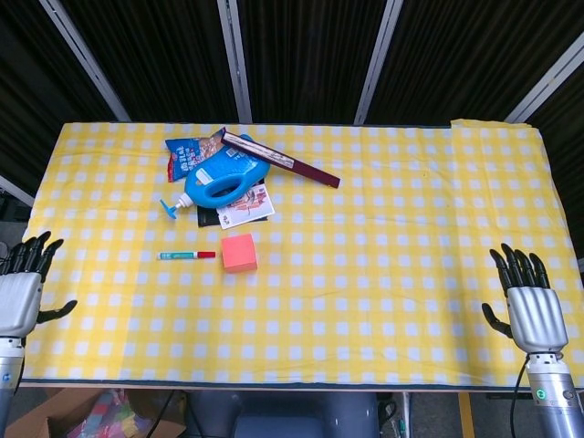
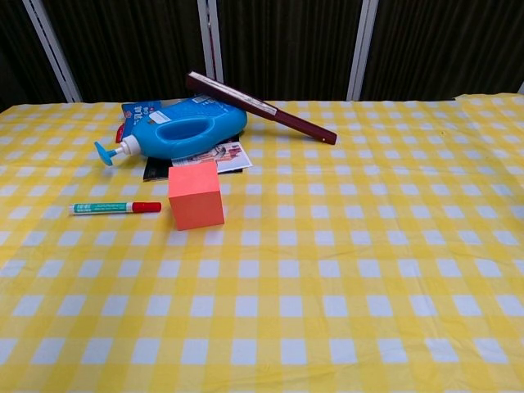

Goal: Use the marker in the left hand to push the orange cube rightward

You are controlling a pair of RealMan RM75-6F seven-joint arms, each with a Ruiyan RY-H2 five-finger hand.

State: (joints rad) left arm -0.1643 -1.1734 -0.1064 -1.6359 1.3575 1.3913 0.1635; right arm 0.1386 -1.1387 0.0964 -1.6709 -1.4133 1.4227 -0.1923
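Note:
The orange cube (image 1: pixel 239 253) (image 2: pixel 196 195) stands on the yellow checked cloth, left of the table's middle. A marker (image 1: pixel 187 255) (image 2: pixel 115 207) with a green-white barrel and a red cap lies flat just left of the cube, red cap toward it, a small gap between them. My left hand (image 1: pixel 20 297) hovers at the table's front left corner, far from the marker, fingers spread and holding nothing. My right hand (image 1: pixel 529 306) is at the front right corner, fingers spread, empty. Neither hand shows in the chest view.
Behind the cube lies a blue detergent bottle (image 1: pixel 224 181) (image 2: pixel 176 133) on its side, over a snack bag (image 1: pixel 187 155) and a printed card (image 1: pixel 245 205). A dark red folded fan (image 1: pixel 283 160) (image 2: pixel 262 108) leans across the bottle. The table edge (image 1: pixel 274 383) runs along the front.

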